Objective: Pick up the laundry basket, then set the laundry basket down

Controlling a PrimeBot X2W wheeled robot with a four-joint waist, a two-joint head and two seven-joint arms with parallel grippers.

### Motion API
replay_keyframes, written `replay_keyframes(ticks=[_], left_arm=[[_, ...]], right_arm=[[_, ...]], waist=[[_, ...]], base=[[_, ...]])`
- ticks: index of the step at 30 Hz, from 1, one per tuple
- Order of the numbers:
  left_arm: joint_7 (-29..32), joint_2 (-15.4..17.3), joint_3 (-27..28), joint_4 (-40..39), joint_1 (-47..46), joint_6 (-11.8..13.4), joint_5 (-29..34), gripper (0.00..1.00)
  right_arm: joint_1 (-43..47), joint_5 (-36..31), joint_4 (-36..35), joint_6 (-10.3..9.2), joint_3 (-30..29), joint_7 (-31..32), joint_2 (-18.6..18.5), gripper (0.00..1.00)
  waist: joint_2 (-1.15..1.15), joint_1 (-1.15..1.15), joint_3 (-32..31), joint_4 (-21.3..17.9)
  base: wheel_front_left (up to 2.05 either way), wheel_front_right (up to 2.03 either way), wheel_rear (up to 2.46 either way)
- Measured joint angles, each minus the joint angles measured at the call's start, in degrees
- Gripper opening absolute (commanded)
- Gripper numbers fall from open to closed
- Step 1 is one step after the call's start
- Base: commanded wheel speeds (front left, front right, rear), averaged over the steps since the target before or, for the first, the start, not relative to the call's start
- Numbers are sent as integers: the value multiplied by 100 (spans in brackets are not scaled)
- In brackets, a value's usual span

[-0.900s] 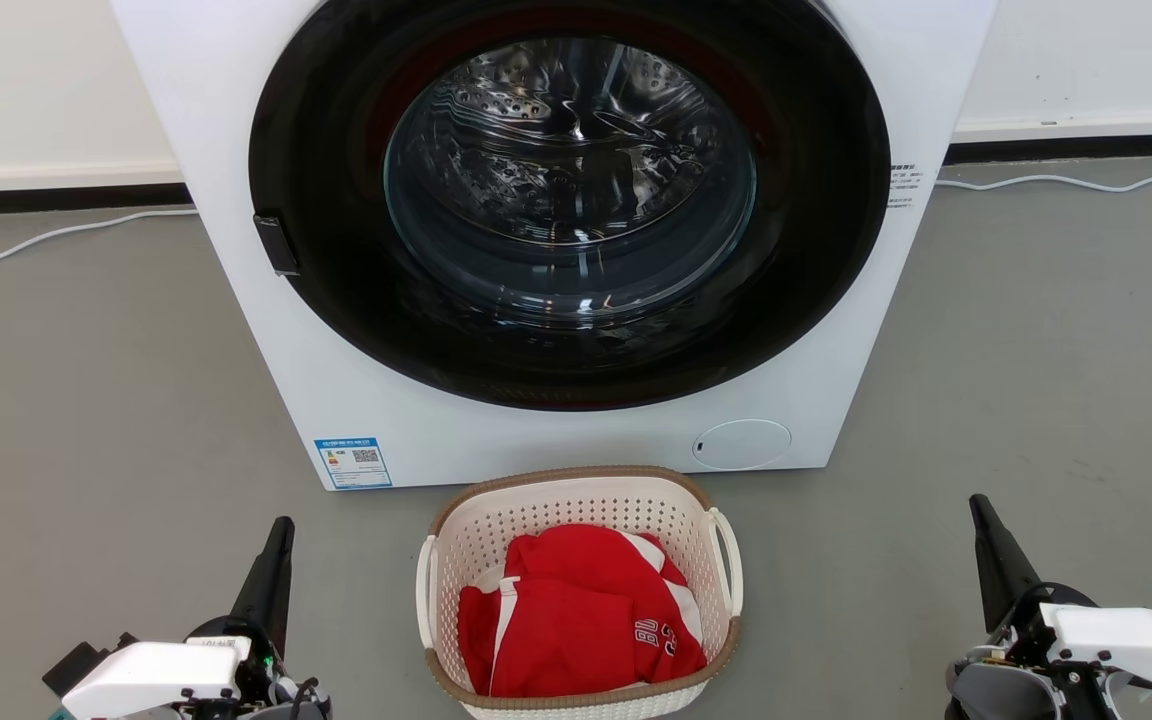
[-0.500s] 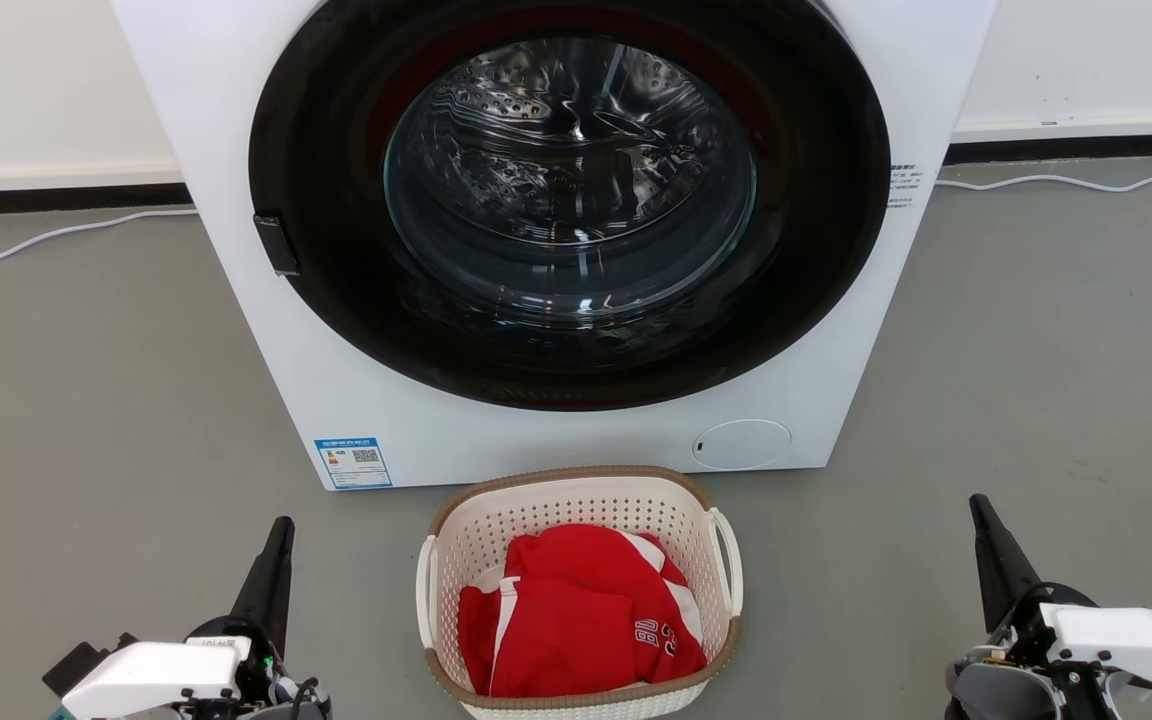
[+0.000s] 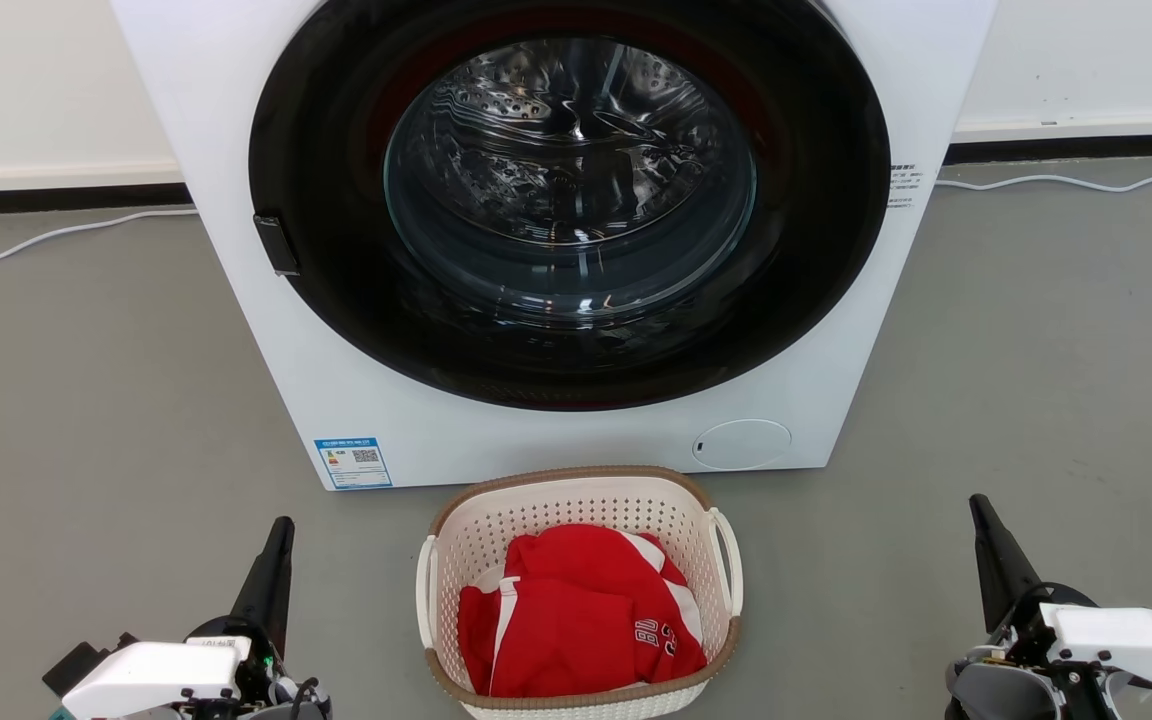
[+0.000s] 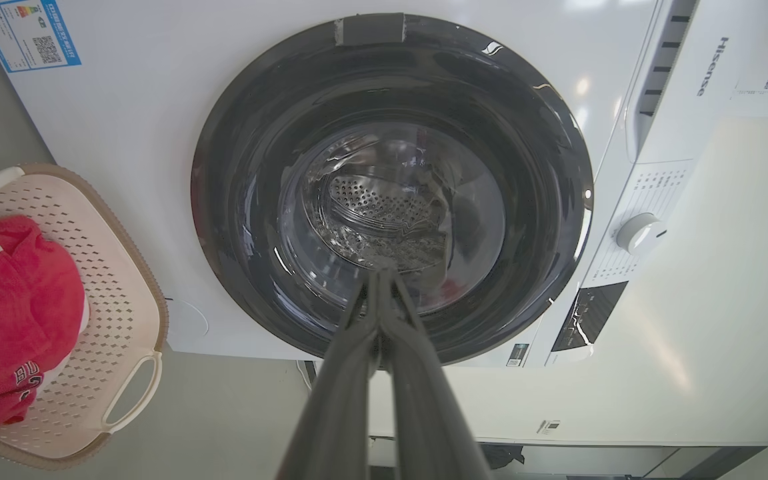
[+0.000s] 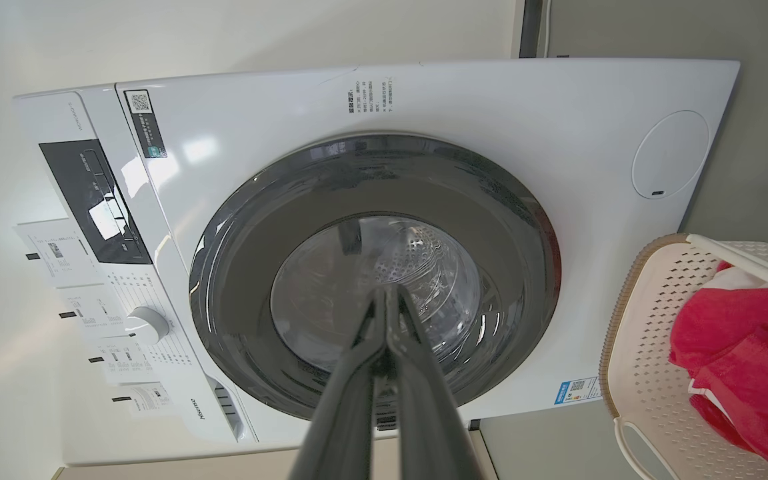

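Observation:
The laundry basket (image 3: 576, 500) stands on the grey floor just in front of the washing machine; it is cream, perforated, with a brown rim and white loop handles, and holds a red garment (image 3: 576, 610). The basket (image 4: 124, 300) appears at the left of the left wrist view, and the basket (image 5: 644, 347) at the right of the right wrist view. My left gripper (image 3: 281, 530) is at the lower left, shut and empty, well apart from the basket. My right gripper (image 3: 978, 508) is at the lower right, also shut and empty. Both grippers' fingers, left (image 4: 381, 280) and right (image 5: 385, 297), point at the machine door.
The white washing machine (image 3: 556, 440) with its round dark glass door (image 3: 566, 200) fills the middle, close behind the basket. A white cable (image 3: 46, 235) runs along the floor by the wall on both sides. Open grey floor lies left and right of the basket.

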Motion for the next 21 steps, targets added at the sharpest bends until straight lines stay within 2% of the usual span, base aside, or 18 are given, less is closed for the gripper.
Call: replay_keyframes(ticks=[8,9,21], left_arm=[[-8,-11,0,55,23,3,1,0],[-9,-26,-1,127,62,12,1,100],[-187,-45,-149,241,255,19,1,100]], right_arm=[[28,-2,37,-1,9,0,8,0],[65,-2,100,-2,13,0,26,100],[258,-65,116,-8,74,-152,65,100]], waist=[[0,0,0,0],[0,0,0,0],[0,2,1,-4]], base=[[0,0,0],[0,0,0],[0,0,0]])
